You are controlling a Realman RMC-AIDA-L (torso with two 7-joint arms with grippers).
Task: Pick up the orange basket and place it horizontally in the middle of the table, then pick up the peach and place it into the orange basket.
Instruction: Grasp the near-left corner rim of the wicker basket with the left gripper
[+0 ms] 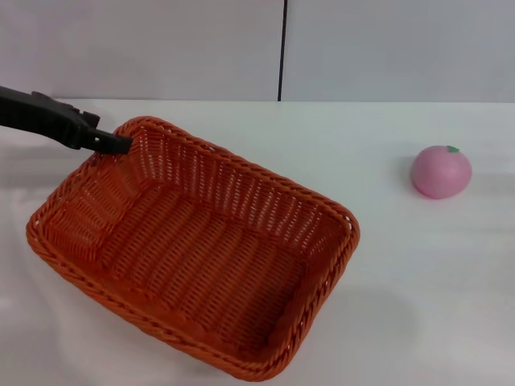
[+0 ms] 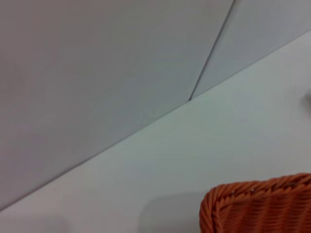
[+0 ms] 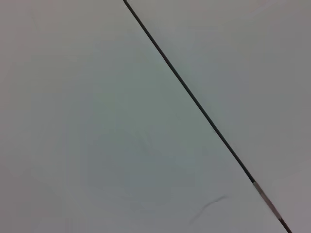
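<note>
The orange basket (image 1: 201, 249) fills the left and middle of the head view, lying diagonally, with a soft shadow on the table (image 1: 418, 273) past its near right corner. My left gripper (image 1: 117, 145) reaches in from the left and is shut on the braided rim at the basket's far left corner. That rim corner (image 2: 257, 206) also shows in the left wrist view. The peach (image 1: 441, 171), pink with a green stem spot, rests on the table to the far right, well apart from the basket. My right gripper is out of view.
A pale wall with a dark vertical seam (image 1: 282, 50) stands behind the table's far edge. White tabletop (image 1: 378, 153) lies between the basket and the peach. The right wrist view shows only pale wall panels and a seam (image 3: 194, 102).
</note>
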